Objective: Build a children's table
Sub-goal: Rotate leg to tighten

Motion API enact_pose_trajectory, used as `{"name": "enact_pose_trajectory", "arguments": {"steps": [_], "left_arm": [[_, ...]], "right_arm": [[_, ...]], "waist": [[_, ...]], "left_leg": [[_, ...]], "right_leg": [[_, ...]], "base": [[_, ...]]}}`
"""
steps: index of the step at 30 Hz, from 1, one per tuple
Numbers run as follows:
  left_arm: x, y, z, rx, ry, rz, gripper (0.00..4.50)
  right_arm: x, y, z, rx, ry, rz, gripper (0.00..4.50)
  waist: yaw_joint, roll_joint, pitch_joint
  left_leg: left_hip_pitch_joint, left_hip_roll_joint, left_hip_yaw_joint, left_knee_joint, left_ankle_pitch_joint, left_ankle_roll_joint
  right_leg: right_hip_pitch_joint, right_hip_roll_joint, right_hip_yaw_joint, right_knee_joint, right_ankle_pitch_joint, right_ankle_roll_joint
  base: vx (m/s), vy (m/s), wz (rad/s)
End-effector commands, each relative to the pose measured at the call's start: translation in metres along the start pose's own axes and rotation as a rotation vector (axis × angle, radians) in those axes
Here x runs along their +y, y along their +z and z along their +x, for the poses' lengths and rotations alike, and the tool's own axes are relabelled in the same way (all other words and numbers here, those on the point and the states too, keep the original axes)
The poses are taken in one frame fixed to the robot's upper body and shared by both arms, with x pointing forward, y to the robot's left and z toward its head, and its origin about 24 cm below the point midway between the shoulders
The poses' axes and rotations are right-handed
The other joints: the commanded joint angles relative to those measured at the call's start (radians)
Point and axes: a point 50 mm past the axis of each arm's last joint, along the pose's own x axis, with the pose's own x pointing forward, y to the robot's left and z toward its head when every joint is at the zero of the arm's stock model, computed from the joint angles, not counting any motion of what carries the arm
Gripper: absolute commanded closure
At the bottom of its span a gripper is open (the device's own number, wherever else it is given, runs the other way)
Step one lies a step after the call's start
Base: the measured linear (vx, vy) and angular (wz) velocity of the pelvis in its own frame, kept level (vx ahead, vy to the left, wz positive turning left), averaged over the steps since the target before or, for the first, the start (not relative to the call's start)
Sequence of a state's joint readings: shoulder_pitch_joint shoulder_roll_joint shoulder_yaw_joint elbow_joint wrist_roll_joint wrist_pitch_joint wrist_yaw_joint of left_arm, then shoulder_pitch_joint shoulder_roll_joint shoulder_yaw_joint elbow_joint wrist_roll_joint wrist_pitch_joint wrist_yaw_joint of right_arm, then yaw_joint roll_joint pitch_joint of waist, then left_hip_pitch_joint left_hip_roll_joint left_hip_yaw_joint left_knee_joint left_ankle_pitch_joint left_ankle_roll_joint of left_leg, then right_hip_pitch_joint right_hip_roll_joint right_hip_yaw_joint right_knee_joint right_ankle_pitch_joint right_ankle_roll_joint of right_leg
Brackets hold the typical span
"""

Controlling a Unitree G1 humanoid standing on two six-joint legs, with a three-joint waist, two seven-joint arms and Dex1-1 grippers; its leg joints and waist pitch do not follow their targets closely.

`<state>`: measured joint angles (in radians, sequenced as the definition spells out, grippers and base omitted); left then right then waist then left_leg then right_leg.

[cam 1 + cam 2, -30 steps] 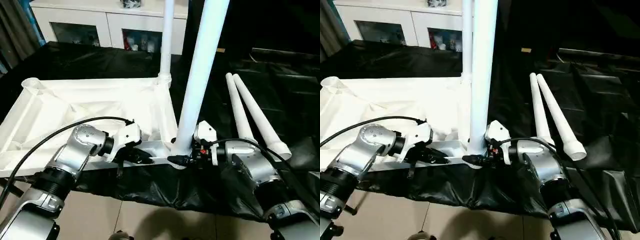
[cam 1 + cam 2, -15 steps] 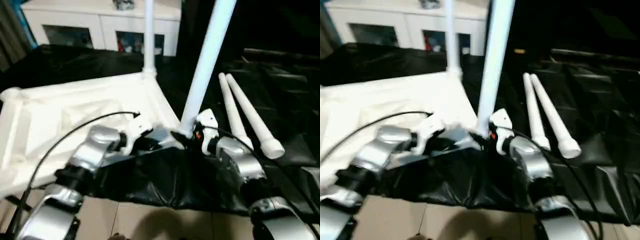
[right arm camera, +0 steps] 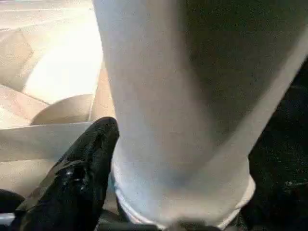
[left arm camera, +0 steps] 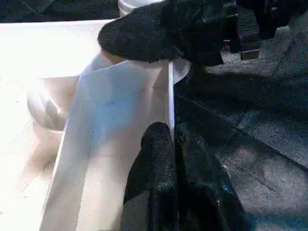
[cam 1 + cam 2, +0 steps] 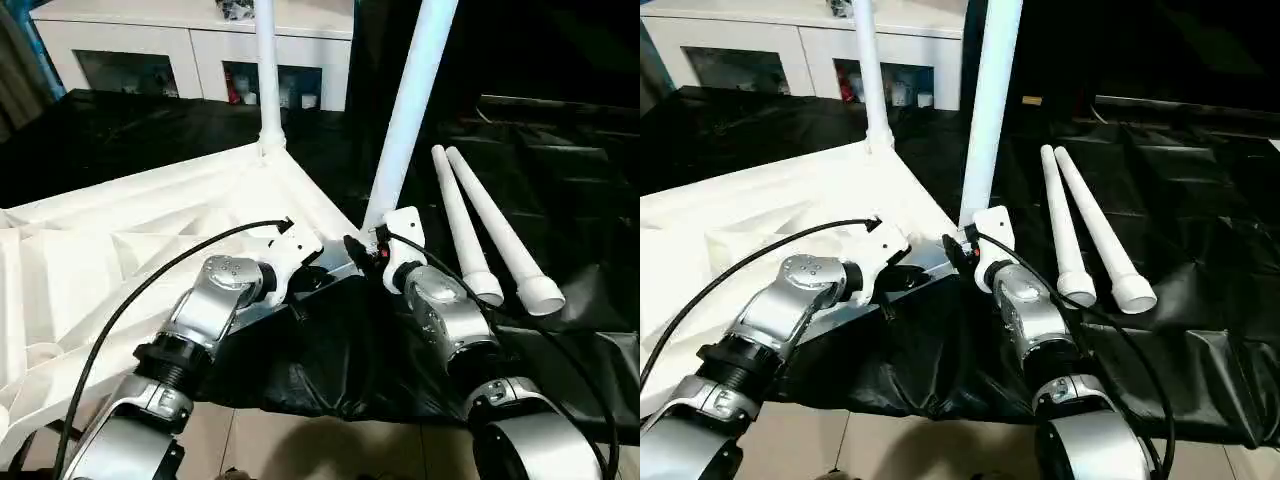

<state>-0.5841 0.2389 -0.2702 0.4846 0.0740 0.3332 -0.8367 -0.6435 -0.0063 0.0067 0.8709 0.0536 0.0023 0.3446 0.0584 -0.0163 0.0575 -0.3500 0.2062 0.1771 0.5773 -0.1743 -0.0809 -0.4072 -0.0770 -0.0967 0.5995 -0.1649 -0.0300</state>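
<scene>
Upside down on the black sheet (image 5: 560, 180), ribs up: table top (image 5: 120, 240), reaching from the left edge of the sheet to about its middle. Upright in the far right corner socket of that top: one leg (image 5: 266, 70). Upright in the near right corner socket, leaning a little to the right: second leg (image 5: 405, 120). Flat on the sheet near its right edge, side by side and touching or nearly so: two loose legs (image 5: 455, 220) (image 5: 497, 232), long axes running away from the robot, wide ends nearest. Beyond the far edge of the sheet: white cabinet (image 5: 180, 40).

At the foot of the near leg, just beside its socket: right gripper (image 5: 362, 245). Impossible to tell whether it clasps the leg or stands loose around it. On the near rim of the top, just left of the same corner: left gripper (image 4: 173, 139), pressed together, pinching the thin edge.

Probably seating this second leg. Axis straight up from the right gripper, so any push has to go down along it. For the legs not yet fitted, right arm clearly nearer.

From the head: whole layout and both standing legs. From the left wrist: closed tips on the rim. From the right wrist: leg's foot sitting in its collar.
</scene>
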Motion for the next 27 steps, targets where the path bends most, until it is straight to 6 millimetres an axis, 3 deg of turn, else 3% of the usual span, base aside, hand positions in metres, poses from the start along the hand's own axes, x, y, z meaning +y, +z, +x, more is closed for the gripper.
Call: {"name": "enact_pose_trajectory", "arguments": {"steps": [1,5,9,14,15,21,22,27], "left_arm": [[-0.009,0.002,0.003,-0.016,-0.073,0.052,4.5],[-0.008,-0.001,-0.005,-0.027,-0.108,0.092,4.5],[-0.007,-0.007,-0.019,-0.033,-0.21,0.158,4.5],[-0.006,-0.009,-0.025,-0.028,-0.257,0.17,4.5],[-0.006,-0.011,-0.031,-0.026,-0.31,0.184,4.5],[-0.008,-0.015,-0.039,-0.01,-0.4,0.217,4.5],[-0.008,-0.016,-0.039,-0.007,-0.408,0.22,4.5],[-0.008,-0.018,-0.041,-0.001,-0.412,0.216,4.5]], "right_arm": [[0.019,-0.005,0.005,0.023,0.123,0.028,0.63],[0.017,-0.001,0.002,0.006,0.194,-0.024,0.42],[0.02,0.004,-0.011,-0.001,0.436,-0.177,0.42],[0.02,0.005,-0.022,0.015,0.593,-0.227,0.42],[0.018,0.006,-0.032,0.039,0.716,-0.266,0.42],[0.017,0.004,-0.047,0.086,0.885,-0.314,0.42],[0.017,0.003,-0.048,0.095,0.904,-0.319,0.68],[0.019,0.0,-0.048,0.098,0.898,-0.305,1.02]], "waist": [[0.005,0.001,-0.065],[0.004,0.002,-0.066],[0.009,-0.001,-0.066],[0.013,-0.003,-0.065],[0.013,-0.008,-0.063],[0.033,-0.008,-0.064],[0.034,-0.008,-0.064],[0.035,-0.009,-0.064]], "left_leg": [[-0.003,0.022,-0.009,-0.069,-0.257,0.02],[-0.003,0.024,-0.007,-0.067,-0.241,0.03],[-0.002,0.025,-0.006,-0.067,-0.232,0.043],[0.002,0.028,-0.004,-0.066,-0.236,0.042],[0.001,0.028,-0.004,-0.067,-0.235,0.042],[0.002,0.031,-0.002,-0.064,-0.22,0.048],[0.001,0.031,-0.002,-0.064,-0.218,0.046],[0.002,0.03,-0.003,-0.065,-0.218,0.037]], "right_leg": [[0.053,-0.072,0.055,-0.083,-0.349,-0.141],[0.053,-0.073,0.056,-0.08,-0.321,-0.158],[0.055,-0.07,0.056,-0.075,-0.283,-0.17],[0.054,-0.071,0.059,-0.073,-0.289,-0.176],[0.054,-0.069,0.059,-0.074,-0.29,-0.177],[0.054,-0.071,0.059,-0.071,-0.291,-0.174],[0.055,-0.071,0.059,-0.07,-0.292,-0.173],[0.054,-0.071,0.058,-0.071,-0.305,-0.172]], "base": [[0.0,0.0,0.0],[0.0,0.0,0.0],[0.0,0.0,0.0],[0.0,0.0,0.0],[0.0,0.0,0.0],[0.0,0.0,0.0],[0.0,0.0,0.0],[0.0,0.0,0.0]]}}
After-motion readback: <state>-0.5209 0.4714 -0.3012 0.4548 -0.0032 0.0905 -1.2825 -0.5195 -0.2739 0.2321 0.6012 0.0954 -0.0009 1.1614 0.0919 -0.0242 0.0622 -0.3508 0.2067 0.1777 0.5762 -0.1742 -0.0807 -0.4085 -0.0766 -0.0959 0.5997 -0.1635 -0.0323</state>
